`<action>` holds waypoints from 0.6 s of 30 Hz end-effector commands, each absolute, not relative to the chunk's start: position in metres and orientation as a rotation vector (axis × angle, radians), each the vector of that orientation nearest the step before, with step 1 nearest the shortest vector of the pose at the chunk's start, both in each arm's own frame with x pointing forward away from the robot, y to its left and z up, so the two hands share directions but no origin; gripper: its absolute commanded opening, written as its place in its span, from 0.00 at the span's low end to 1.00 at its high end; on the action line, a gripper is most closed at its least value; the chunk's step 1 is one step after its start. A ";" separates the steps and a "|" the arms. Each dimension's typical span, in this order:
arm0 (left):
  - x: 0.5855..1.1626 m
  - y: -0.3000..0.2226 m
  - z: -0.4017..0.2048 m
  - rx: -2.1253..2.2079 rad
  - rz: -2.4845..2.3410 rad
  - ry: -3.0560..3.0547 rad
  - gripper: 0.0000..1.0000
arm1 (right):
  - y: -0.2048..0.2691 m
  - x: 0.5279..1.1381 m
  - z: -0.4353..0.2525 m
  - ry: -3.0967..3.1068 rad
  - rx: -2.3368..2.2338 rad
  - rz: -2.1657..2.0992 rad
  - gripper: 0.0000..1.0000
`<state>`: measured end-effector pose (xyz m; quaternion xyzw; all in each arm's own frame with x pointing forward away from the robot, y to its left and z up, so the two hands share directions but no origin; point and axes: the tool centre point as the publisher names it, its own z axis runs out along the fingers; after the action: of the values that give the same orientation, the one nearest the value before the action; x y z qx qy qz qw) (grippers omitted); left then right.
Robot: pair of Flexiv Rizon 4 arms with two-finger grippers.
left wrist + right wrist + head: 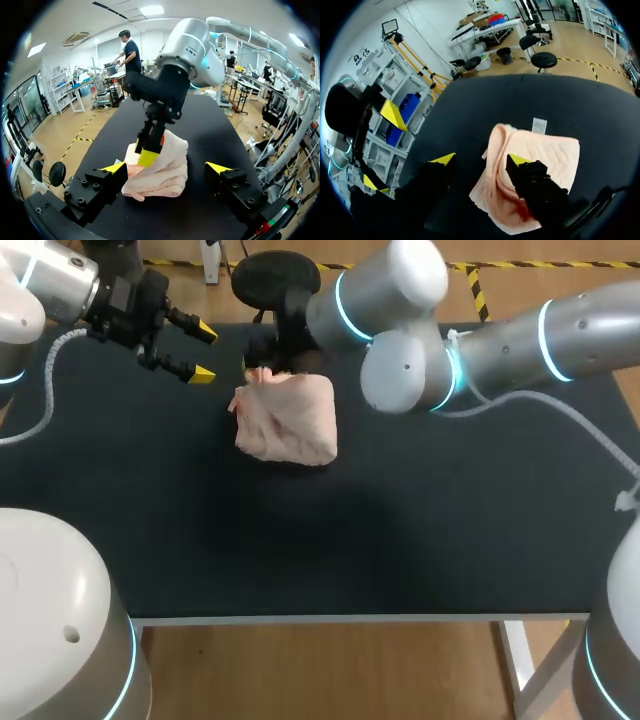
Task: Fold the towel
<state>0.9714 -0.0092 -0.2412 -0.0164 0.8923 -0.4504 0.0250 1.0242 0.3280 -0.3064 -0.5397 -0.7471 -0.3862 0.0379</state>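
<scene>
**Q:** How is the right gripper set?
**A:** Spread and empty, with one fingertip over the pink towel and the other just past its edge. The towel lies bunched on the black table. The left gripper hangs wide, apart from it.
**Q:** Good practice here?
**A:** Probably pinch only the top layer's edge, then carry it squarely across.
</scene>
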 end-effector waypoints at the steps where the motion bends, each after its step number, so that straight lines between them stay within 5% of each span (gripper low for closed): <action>1: 0.971 -0.009 -0.241 -0.049 -1.394 2.757 1.00 | 0.312 1.020 -0.280 -2.314 -1.692 -1.195 1.00; 18: 0.971 -0.009 -0.241 -0.049 -1.394 2.757 1.00 | 0.288 1.002 -0.295 -2.578 -1.615 -1.133 1.00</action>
<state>0.9714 -0.0092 -0.2412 -0.0164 0.8923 -0.4504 0.0250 1.0075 0.2863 -0.2997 -0.5000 -0.7855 -0.3640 -0.0216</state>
